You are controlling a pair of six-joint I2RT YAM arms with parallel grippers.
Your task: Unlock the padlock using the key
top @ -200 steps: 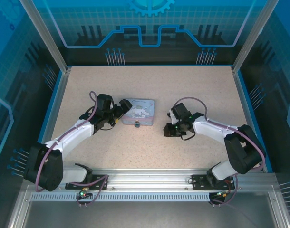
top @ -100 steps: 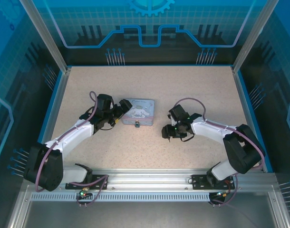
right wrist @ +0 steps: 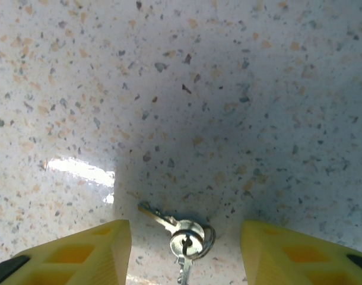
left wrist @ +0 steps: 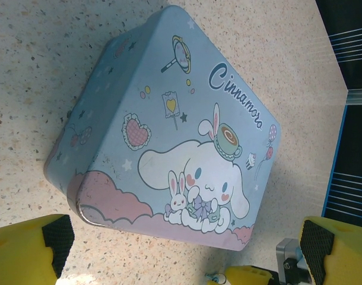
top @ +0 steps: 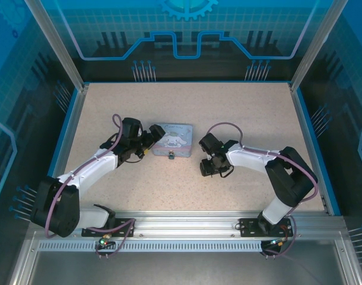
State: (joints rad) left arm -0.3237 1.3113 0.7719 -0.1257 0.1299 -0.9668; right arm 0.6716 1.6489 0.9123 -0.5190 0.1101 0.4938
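The key (right wrist: 161, 218) lies flat on the speckled table, joined by a ring (right wrist: 193, 237) to a second key. My right gripper (right wrist: 184, 261) hangs just over them, open, one yellow finger on each side and neither touching. From above, that gripper (top: 208, 170) sits right of the tin. The padlock (top: 170, 157) is a tiny speck at the tin's near edge. My left gripper (top: 153, 138) is wide open at the tin's left end, its black pads (left wrist: 57, 236) apart and empty.
The pale blue cartoon tin (left wrist: 169, 124) lies closed on the table (top: 187, 107) between the two arms. Blue walls and metal posts (top: 55, 50) ring the table. A metal rail (top: 187, 228) runs along the near edge.
The right arm has swung left and slightly nearer, bringing its gripper closer to the tin. The left arm and the tin have stayed put.
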